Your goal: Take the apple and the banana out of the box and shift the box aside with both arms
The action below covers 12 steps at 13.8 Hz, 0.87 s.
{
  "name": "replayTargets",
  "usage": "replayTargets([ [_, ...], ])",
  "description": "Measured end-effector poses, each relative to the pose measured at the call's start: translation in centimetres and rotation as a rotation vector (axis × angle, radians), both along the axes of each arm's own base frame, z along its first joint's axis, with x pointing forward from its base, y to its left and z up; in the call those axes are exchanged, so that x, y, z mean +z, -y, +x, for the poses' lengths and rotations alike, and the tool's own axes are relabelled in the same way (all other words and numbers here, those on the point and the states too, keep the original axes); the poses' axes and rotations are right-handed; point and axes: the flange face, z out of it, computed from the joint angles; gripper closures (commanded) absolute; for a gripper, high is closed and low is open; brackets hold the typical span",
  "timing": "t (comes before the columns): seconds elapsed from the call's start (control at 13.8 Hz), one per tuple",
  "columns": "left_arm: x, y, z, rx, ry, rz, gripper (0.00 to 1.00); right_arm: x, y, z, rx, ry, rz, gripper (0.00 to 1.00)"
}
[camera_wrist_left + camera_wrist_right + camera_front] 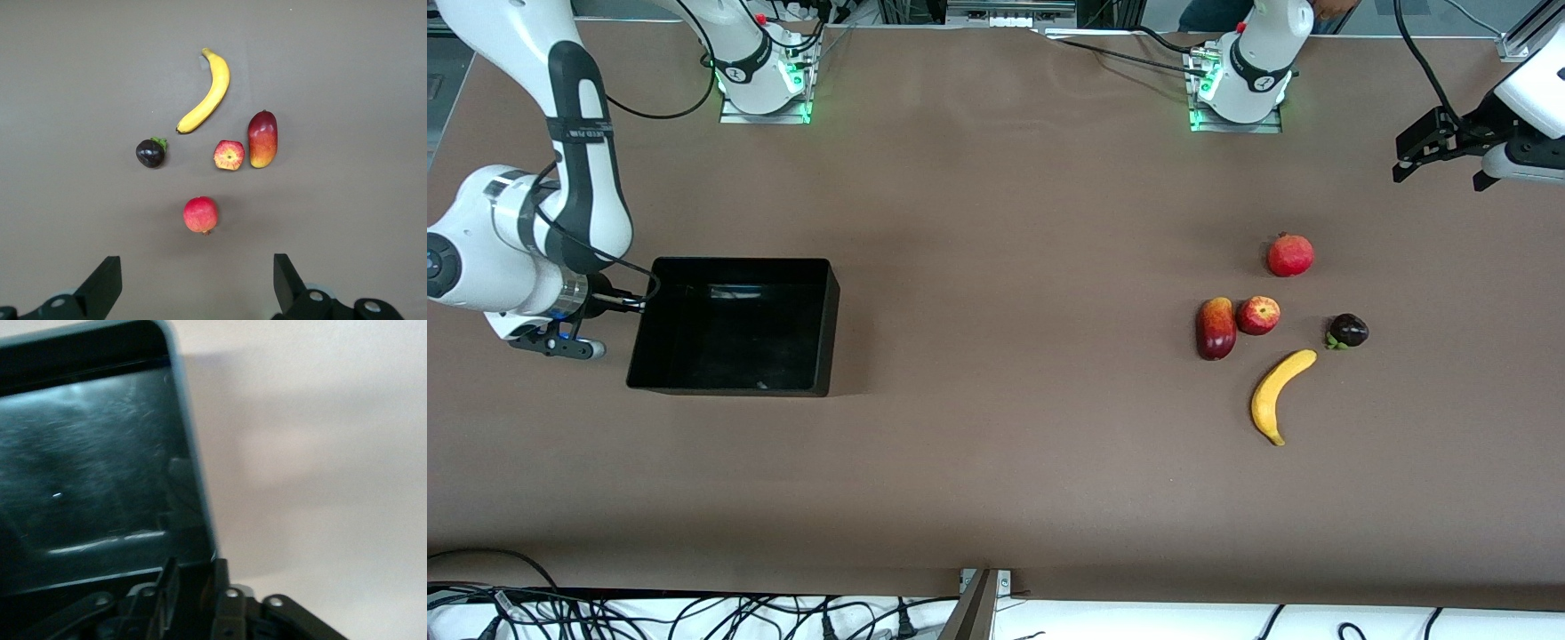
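The black box [734, 267] stands toward the right arm's end of the table and is empty. My right gripper [624, 302] is at the box's end wall, its fingers either side of the wall [200, 500] and opening to let go of it [193, 587]. The apple [1258, 315] lies beside the mango, and the banana [1279, 394] lies nearer the front camera than both. My left gripper [1440, 173] is open and empty, up in the air over bare table at the left arm's end. In the left wrist view [197, 287] the apple [229, 155] and the banana [208, 93] lie well ahead of its fingers.
A mango [1216, 328], a pomegranate [1290, 255] and a small dark purple fruit [1348, 331] lie round the apple. Both arm bases stand along the table's edge farthest from the front camera. Cables hang at the edge nearest that camera.
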Motion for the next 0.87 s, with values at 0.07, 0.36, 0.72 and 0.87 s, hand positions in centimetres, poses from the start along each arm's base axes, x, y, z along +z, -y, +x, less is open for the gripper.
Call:
replayTargets([
  [0.07, -0.1, -0.2, 0.0, 0.003, 0.001, -0.001, 0.0, 2.5, -1.2, 0.6, 0.009, -0.024, 0.002, 0.0],
  [0.36, -0.2, 0.2, 0.2, -0.005, 0.009, -0.001, 0.0, 15.5, -6.2, 2.9, 0.101, -0.021, -0.014, 0.0],
  [0.72, -0.4, 0.2, 0.2, 0.015, 0.005, -0.001, 0.0, 21.5, -8.3, 2.8, 0.144, -0.011, -0.011, 0.0],
  [0.87, -0.4, 0.2, 0.2, 0.063, 0.006, -0.001, 0.0, 22.1, -8.9, 2.7, 0.174, -0.005, -0.013, 0.0],
])
